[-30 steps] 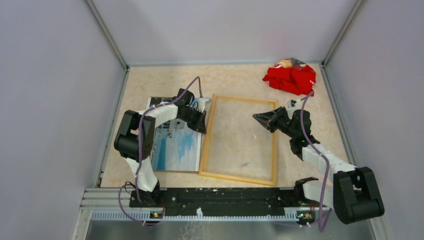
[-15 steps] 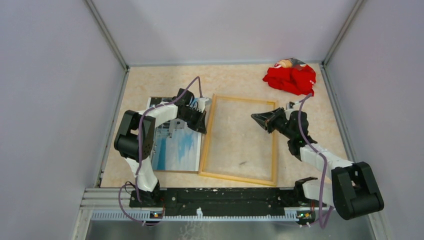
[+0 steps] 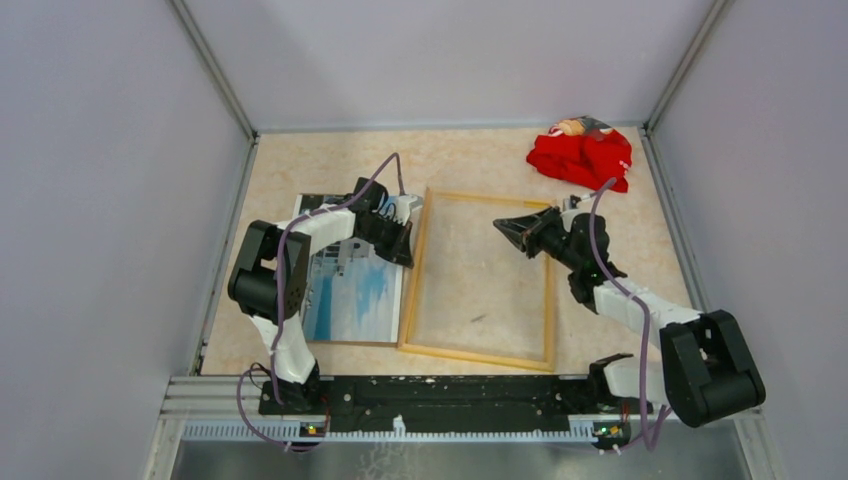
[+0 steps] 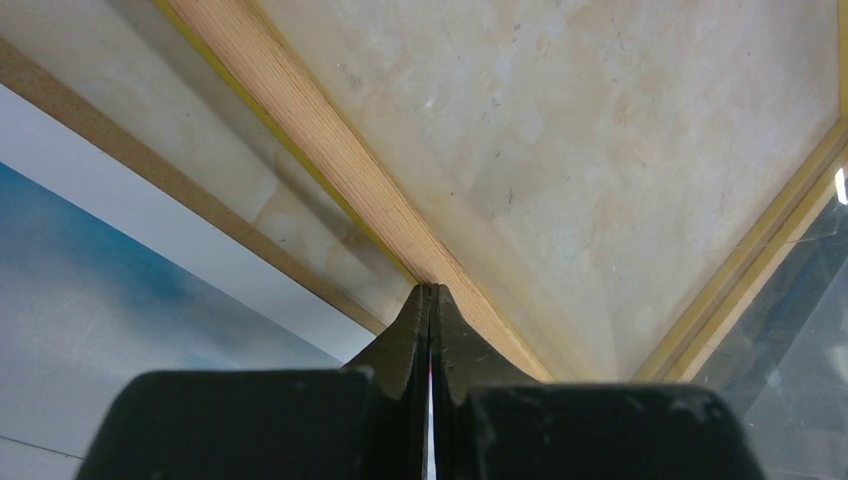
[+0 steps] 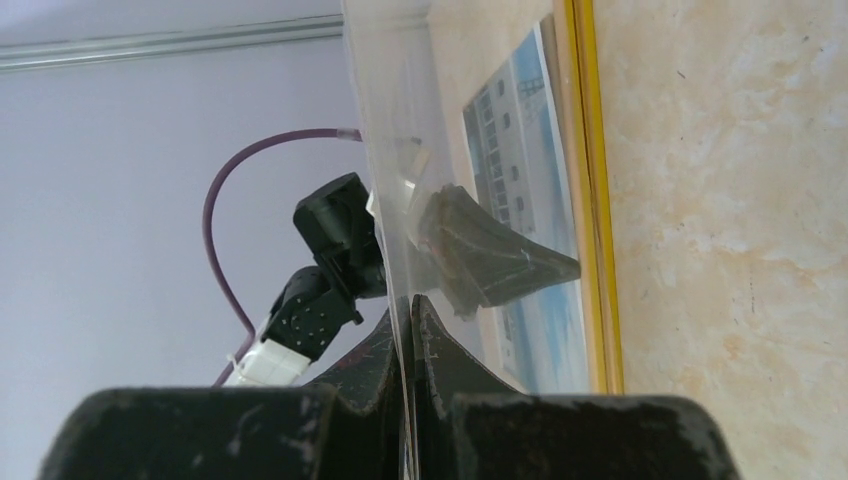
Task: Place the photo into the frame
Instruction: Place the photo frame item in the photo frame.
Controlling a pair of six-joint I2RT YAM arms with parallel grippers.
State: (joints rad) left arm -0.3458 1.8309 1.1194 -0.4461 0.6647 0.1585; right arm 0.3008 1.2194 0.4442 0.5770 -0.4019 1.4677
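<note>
The frame (image 4: 330, 150) is shown as pale bare wood with visible grain and a yellow painted edge. Left of it, the photo (image 3: 355, 290) is smooth paper on a matt brown fibreboard backing (image 4: 150, 165). Over the frame, a glossy clear sheet (image 5: 440, 130) is seen.

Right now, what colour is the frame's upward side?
Pale wood; the frame shows it best in the left wrist view.
</note>
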